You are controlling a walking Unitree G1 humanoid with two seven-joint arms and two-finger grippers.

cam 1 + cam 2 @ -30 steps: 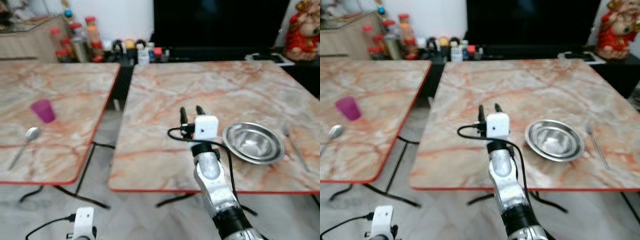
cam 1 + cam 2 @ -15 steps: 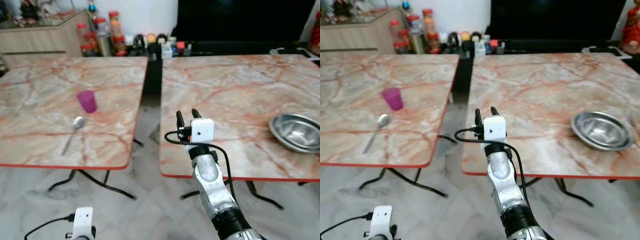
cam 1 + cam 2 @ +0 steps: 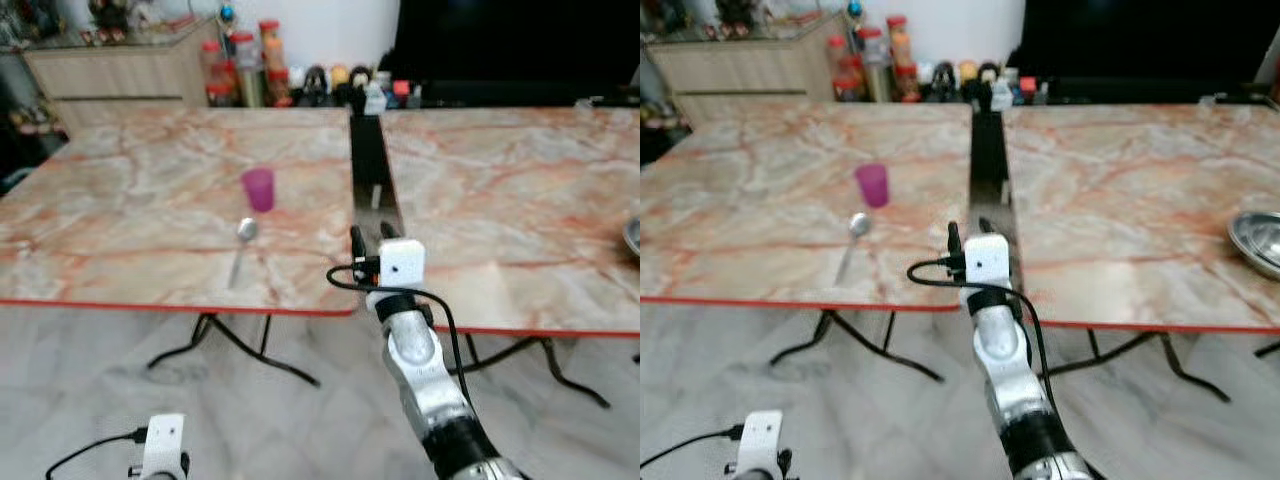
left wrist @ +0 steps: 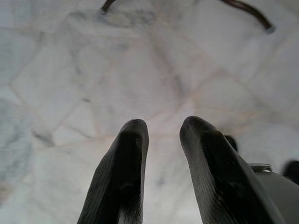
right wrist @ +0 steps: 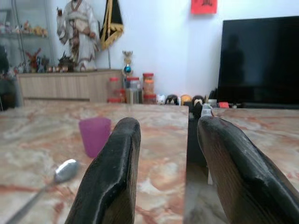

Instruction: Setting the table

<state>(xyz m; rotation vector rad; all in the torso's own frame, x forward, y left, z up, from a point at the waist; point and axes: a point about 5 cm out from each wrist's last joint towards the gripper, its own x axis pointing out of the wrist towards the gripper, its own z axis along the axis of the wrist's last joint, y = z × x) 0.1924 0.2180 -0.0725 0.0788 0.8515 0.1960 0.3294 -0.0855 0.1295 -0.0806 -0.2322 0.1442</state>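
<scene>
Two items of tableware lay together on the left marble-patterned table (image 3: pixel 120 200): a purple plastic cup (image 3: pixel 259 188), upright near the table's middle, and a metal spoon (image 3: pixel 240 250) just in front of it, bowl toward the cup and handle running toward the red front edge, the two close but apart. The cup looked light, rigid and smooth-walled, likely to tip or skid if nudged off-centre, and best taken across its mid-wall with one finger on either side. The spoon looked thin, stiff and slippery, lying flat on the hard top; its handle seemed the place to pinch, though little height showed for the fingers to get under. A steel bowl (image 3: pixel 1258 240) sat at the far right of the second table (image 3: pixel 1120 190), well apart from both. The right gripper (image 3: pixel 368 238) hovered over the gap between the tables, fingers parted and holding nothing. The left gripper (image 4: pixel 161 133) hung low over the tiled floor (image 4: pixel 65 74), fingers slightly apart, empty. Jars and bottles (image 3: pixel 250 75) lined the wall beyond.
</scene>
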